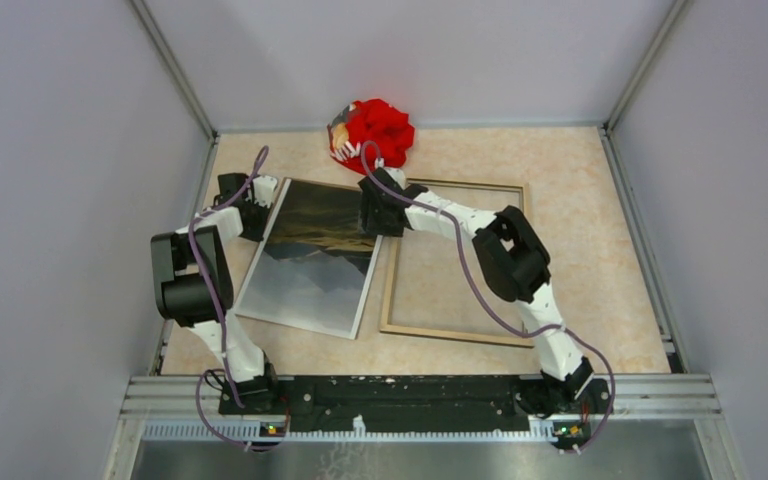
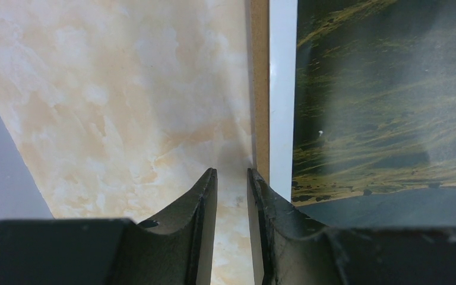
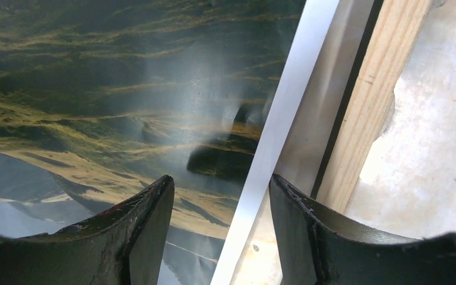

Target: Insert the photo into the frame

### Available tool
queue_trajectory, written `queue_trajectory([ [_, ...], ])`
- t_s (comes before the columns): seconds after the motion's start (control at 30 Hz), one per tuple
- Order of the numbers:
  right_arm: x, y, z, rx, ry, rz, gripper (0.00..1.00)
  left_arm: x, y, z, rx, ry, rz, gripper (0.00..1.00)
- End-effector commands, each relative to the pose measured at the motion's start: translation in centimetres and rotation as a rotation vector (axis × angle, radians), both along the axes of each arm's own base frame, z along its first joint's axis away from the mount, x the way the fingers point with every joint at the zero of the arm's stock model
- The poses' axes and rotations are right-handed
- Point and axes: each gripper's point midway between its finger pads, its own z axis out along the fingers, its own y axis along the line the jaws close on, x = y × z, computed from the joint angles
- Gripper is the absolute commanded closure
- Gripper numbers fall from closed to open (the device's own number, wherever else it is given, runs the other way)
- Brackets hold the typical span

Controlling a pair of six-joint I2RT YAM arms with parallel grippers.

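Photo [image 1: 315, 260] lies face up and askew on the table [image 1: 600, 250], just left of the frame [image 1: 450, 333] (wood side up), not inside it. Left gripper [image 2: 233, 172]: fingers narrowly parted with nothing between them, beside the photo's left edge. Right gripper [image 3: 221, 181]: fingers spread, straddling its white right edge without pinching it.

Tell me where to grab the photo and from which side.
Probably best by its long side edges near the far corners, each pincer coming in from outside. The photo lies picture up, thin and wide, so only an edge fits between fingers. The right pincer straddles the white edge beside the frame; the left pincer sits just outside the opposite edge.
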Motion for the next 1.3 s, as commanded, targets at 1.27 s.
queue_trajectory([
  [1.27,-0.8,3.7,6.9,0.149,-0.087,0.055,0.40,-3.5,-1.7,-4.0,-0.076,0.165,-0.034,0.69],
])
